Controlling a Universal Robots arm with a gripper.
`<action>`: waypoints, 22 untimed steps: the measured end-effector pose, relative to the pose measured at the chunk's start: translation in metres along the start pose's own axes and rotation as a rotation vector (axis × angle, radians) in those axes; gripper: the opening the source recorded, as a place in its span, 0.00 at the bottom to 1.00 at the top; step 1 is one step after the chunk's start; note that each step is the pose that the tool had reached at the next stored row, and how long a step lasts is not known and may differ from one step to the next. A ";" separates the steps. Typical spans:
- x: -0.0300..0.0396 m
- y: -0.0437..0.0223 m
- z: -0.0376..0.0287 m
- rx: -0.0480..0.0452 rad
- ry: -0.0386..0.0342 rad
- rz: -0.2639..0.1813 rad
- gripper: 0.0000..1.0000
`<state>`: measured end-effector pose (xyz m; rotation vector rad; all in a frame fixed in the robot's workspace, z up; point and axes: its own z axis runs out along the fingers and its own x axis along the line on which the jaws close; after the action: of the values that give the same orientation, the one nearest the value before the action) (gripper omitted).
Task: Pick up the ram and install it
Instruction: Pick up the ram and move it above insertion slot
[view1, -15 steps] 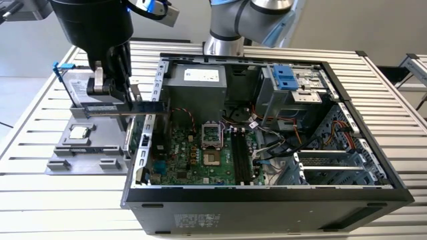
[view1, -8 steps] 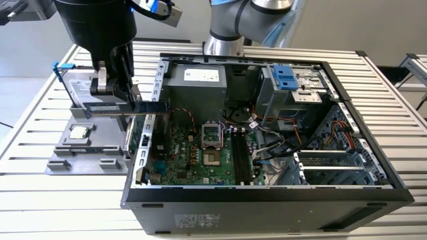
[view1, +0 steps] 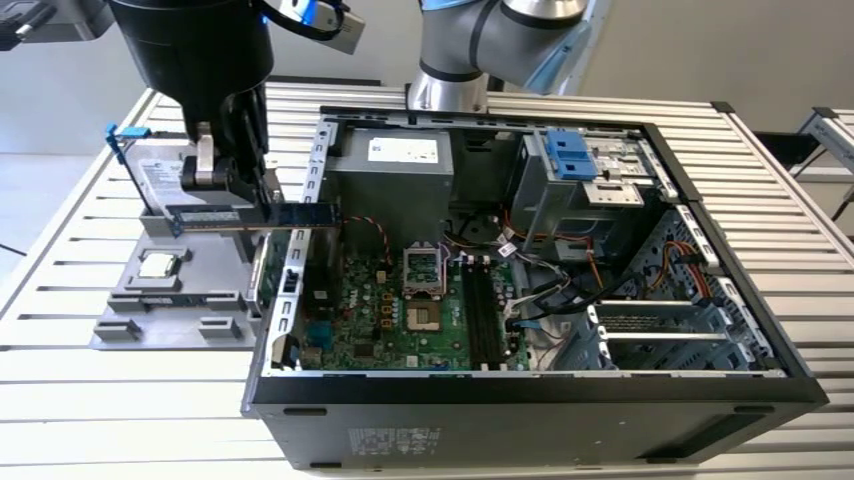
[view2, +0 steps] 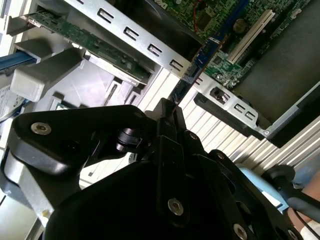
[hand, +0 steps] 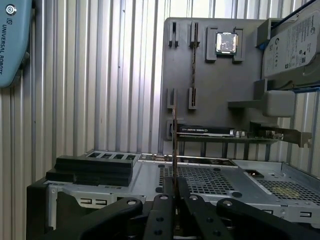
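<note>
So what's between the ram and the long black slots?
In the exterior view, the ram in the gripper ends over the case's side wall; the processor socket lies between it and the slots.

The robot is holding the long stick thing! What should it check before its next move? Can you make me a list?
1. Grip on the ram: ok. The gripper is shut on it.
2. Ram off the gray holder: ok. It hangs in the air above it.
3. Ram over the memory slots: not ok. It is at the case's side wall, on the exterior view's left of the slots.
4. Ram clear of that wall's top edge: cannot tell.
5. Slots free: ok. They look bare.
6. Cables off the slots: ok. They lie beside them.
</note>
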<state>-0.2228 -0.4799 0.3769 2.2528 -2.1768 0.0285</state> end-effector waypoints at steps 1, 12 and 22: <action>0.0000 0.0000 0.0000 0.0000 0.0000 0.000 0.00; 0.0003 -0.0079 0.0000 0.0000 0.0000 0.000 0.00; 0.0005 -0.0144 0.0001 0.0000 0.0000 0.000 0.00</action>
<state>-0.2083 -0.4799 0.3769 2.2528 -2.1769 0.0285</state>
